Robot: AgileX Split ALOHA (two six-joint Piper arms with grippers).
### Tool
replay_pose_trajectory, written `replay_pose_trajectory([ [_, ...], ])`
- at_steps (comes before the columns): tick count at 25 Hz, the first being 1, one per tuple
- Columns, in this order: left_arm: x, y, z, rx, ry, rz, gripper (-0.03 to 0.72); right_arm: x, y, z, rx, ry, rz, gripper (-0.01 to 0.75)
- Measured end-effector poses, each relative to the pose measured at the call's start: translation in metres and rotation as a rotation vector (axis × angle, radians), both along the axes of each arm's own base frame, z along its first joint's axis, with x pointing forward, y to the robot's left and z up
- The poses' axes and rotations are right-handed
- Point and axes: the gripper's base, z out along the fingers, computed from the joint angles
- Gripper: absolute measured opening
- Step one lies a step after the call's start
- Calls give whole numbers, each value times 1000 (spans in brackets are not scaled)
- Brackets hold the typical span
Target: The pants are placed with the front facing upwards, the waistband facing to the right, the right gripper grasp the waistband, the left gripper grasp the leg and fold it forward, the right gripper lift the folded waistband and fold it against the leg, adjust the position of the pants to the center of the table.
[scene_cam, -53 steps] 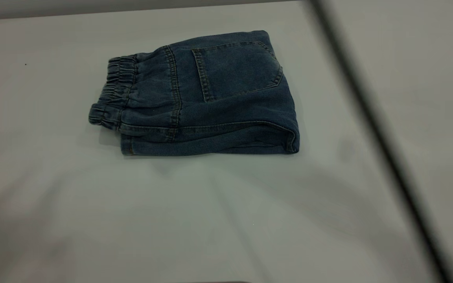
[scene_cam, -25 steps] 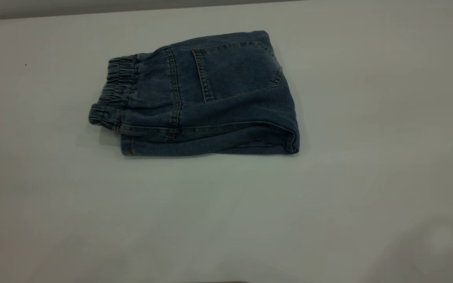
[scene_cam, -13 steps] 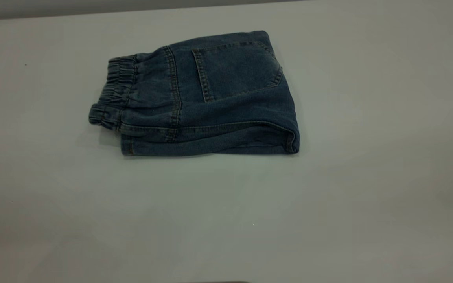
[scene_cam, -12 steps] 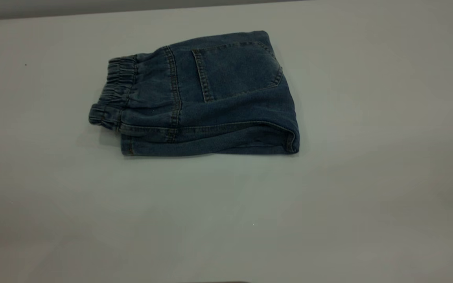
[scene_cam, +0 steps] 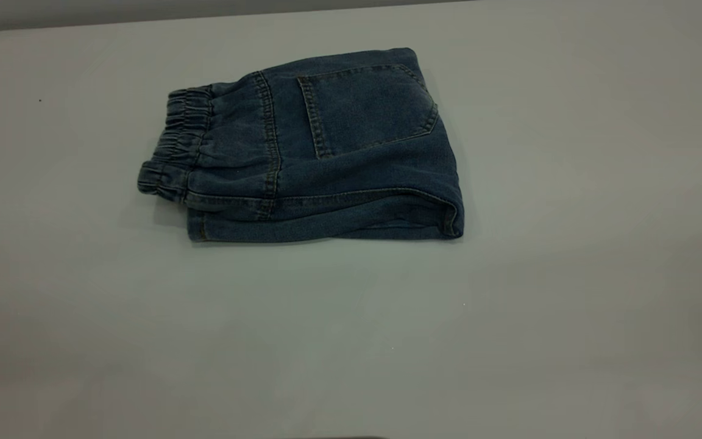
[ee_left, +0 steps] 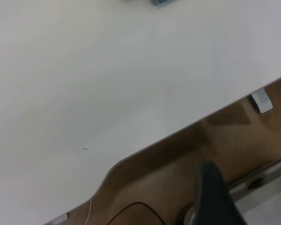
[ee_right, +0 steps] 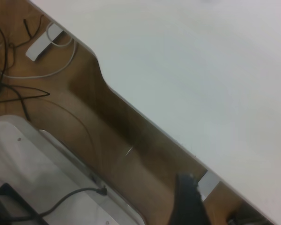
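Note:
The pants (scene_cam: 339, 164) lie folded into a compact blue denim bundle on the white table (scene_cam: 509, 317), left of the middle and toward the far side. A square back pocket (scene_cam: 366, 107) faces up. The ruched waistband (scene_cam: 177, 143) forms the bundle's left end. Neither gripper appears in the exterior view. In the left wrist view my left gripper (ee_left: 250, 197) hangs open beyond the table's edge, over the floor, with nothing between its fingers. A sliver of denim (ee_left: 163, 2) shows far off. In the right wrist view my right gripper (ee_right: 189, 204) shows only as a dark part past the table's edge.
The table's edge (ee_left: 178, 133) has a rounded notch, with brown wooden floor below. In the right wrist view, cables and a white power strip (ee_right: 42, 44) lie on the floor beside a pale, solid machine base.
A blurred dark bar that crossed the right side of the exterior view 2.1 s ago has gone, and the shadows on the near table have faded. The pants have not moved.

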Motion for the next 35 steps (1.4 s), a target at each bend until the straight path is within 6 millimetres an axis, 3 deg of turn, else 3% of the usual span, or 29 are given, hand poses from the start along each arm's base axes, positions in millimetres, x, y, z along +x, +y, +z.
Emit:
replay_pose_trajectory([
  [15, 0, 0, 0, -4, -1, -2, 337, -1, -2, 1, 9, -7, -18, 410],
  [23, 2, 3, 0, -5, -1, 131, 337, 6, -16, 2, 38, -18, -454, 410],
  [27, 3, 6, 0, -5, -1, 222, 337, -4, -24, 5, 77, -103, -624, 410],
  [35, -1, 10, 1, -13, -35, 363, 337, -34, -28, 6, 166, -293, -669, 410],
])
